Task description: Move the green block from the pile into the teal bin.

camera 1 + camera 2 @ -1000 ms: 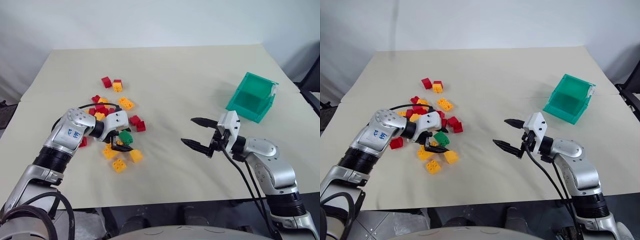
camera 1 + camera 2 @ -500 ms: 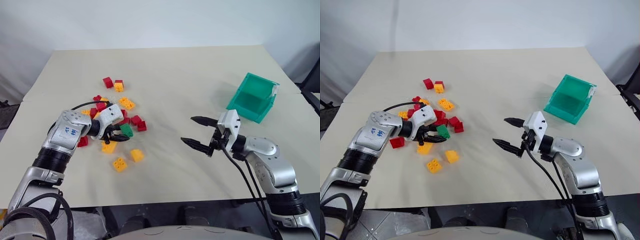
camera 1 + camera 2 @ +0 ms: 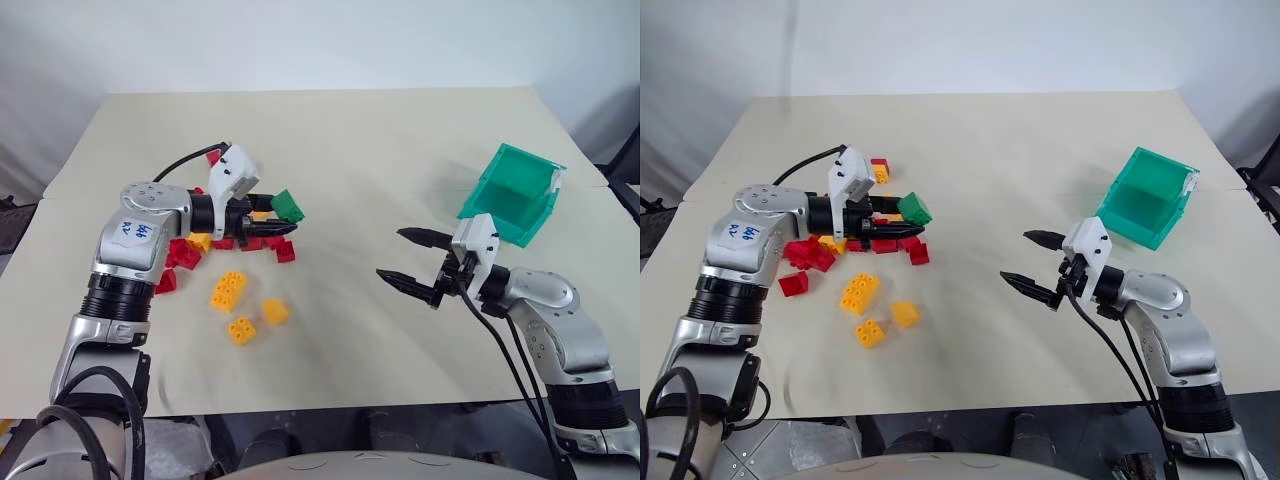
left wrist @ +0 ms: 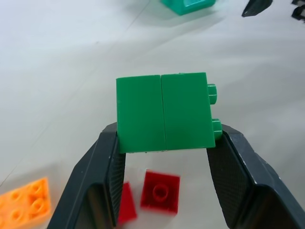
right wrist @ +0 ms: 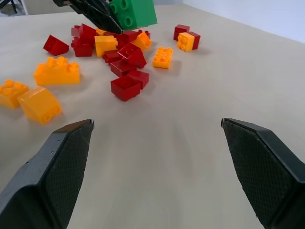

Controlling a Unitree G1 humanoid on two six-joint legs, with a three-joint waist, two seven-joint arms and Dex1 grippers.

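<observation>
Green block (image 4: 164,112) clamped between left fingers (image 4: 233,171), above pile (image 3: 225,245)

A broad table (image 3: 330,130) covered in a pale beige cloth is taking up most of the scene, its far edge lying close to a plain white wall (image 3: 300,40). Soft, even light is falling across the cloth. A faint crease is running across the surface near the left side. At the right edge something dark, possibly a chair (image 3: 625,170), is showing.
</observation>
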